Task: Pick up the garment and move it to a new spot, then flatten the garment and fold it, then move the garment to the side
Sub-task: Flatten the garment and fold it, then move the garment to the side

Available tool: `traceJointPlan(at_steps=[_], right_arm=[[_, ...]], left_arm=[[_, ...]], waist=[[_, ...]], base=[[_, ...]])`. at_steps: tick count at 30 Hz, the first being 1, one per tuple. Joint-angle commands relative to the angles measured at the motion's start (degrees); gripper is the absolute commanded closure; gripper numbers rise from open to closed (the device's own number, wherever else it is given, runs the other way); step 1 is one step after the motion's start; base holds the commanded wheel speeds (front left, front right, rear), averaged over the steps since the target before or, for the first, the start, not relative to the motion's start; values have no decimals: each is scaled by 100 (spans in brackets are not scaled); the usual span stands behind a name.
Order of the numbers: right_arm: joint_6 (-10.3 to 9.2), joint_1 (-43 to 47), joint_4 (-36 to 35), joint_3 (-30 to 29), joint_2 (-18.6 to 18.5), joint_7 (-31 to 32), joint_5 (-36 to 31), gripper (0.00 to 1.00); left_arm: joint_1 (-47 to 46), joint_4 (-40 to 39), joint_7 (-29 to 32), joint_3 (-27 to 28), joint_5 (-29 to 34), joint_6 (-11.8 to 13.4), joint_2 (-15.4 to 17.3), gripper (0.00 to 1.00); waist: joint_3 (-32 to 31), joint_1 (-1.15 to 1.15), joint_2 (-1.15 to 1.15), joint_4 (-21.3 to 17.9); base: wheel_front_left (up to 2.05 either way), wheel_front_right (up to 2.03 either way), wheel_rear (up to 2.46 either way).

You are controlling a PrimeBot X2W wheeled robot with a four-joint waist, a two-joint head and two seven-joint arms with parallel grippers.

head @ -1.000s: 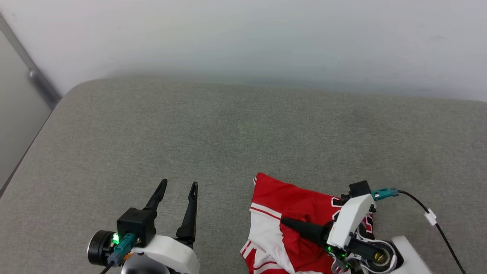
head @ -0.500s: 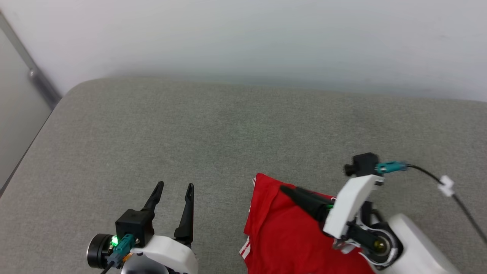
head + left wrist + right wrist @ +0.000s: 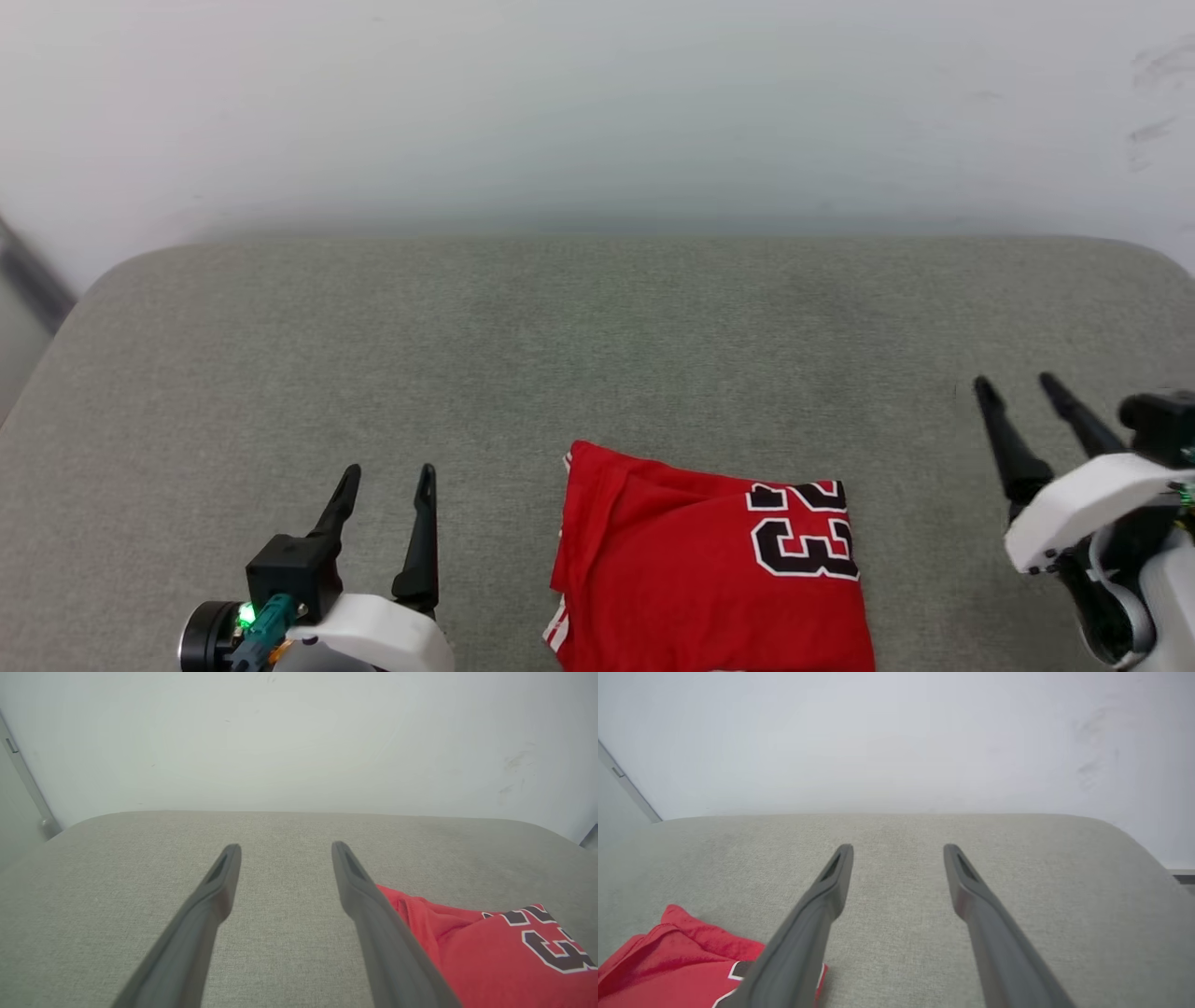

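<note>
The garment [image 3: 709,569], a red jersey folded into a compact rectangle with a black-and-white number patch at its right part, lies on the grey cushion near the bottom middle of the head view. It also shows as the red garment [image 3: 495,956] low right in the left wrist view and the garment [image 3: 677,970] low left in the right wrist view. My left gripper [image 3: 385,474] stands open to its left, nothing between the fingers. My right gripper [image 3: 1016,385] stands open to its right, apart from the cloth.
The grey cushioned surface [image 3: 579,345] stretches wide behind the garment, ending at a white wall [image 3: 597,103]. Its rounded corners show at the far left and far right. A grey strip [image 3: 28,788] runs down the wall at the left.
My right gripper has let go of the garment and swung off to the right. The jersey now lies folded flat with its number patch up. The head camera has shifted too.
</note>
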Motion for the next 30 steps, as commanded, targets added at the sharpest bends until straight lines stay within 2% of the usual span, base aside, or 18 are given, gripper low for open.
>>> traceJointPlan(at_steps=[1,4,9,16,21,30], right_arm=[[-1,136,-149,-123,66,-75,-136,0],[-2,456,-776,-541,227,-202,-582,0],[-2,1173,-1891,-941,580,-41,-1159,0],[-2,2113,-3024,-1258,1118,406,-1497,0],[-2,2447,-3409,-1395,1322,630,-1568,0],[-2,2538,-3590,-1446,1426,746,-1568,0]], left_arm=[[81,13,-26,38,-17,31,35,0],[85,2,-78,90,-10,48,64,0],[88,-5,-155,150,83,108,87,0],[199,-28,-204,152,161,133,128,0],[216,16,-211,118,176,138,135,0],[262,86,-217,113,112,115,117,0]], waist=[[-20,0,0,-71],[-19,0,0,-151],[-34,0,0,-175],[-93,0,0,-180],[-110,0,0,-217],[-141,0,0,-274]], base=[[0,0,0],[0,0,0],[0,0,0],[0,0,0],[0,0,0],[0,0,0]])
